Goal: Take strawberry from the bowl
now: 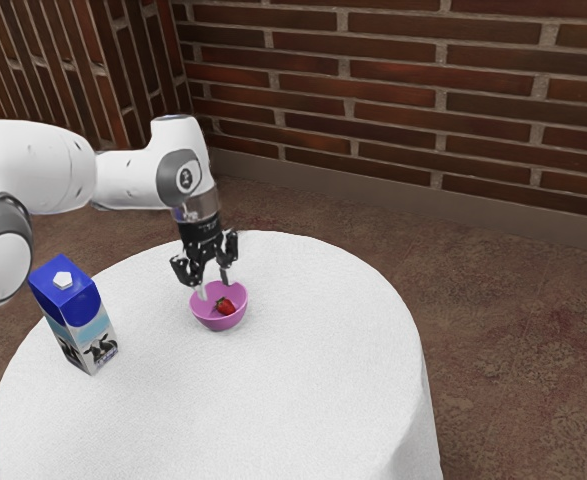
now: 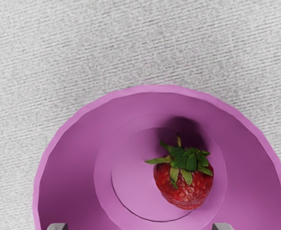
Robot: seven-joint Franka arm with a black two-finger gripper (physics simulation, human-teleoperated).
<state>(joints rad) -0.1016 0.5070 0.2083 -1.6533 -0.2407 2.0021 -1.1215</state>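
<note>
In the exterior view my gripper (image 1: 214,284) points down over the pink bowl (image 1: 217,324), its two fingers apart, with the tips around the height of the rim. The red strawberry (image 1: 227,308) lies inside the bowl. From the wrist view, the strawberry (image 2: 187,187) rests on the floor of the bowl (image 2: 66,167), off-centre, with its green leaves showing. The tips of my open gripper (image 2: 140,226) stand far apart near opposite sides of the bowl, and the strawberry is not between them.
A blue and white milk carton (image 1: 76,318) stands upright on the round white table (image 1: 303,400), on the exterior view's left, below the arm. Bare tabletop lies to the exterior view's right of the bowl. A brick wall rises behind.
</note>
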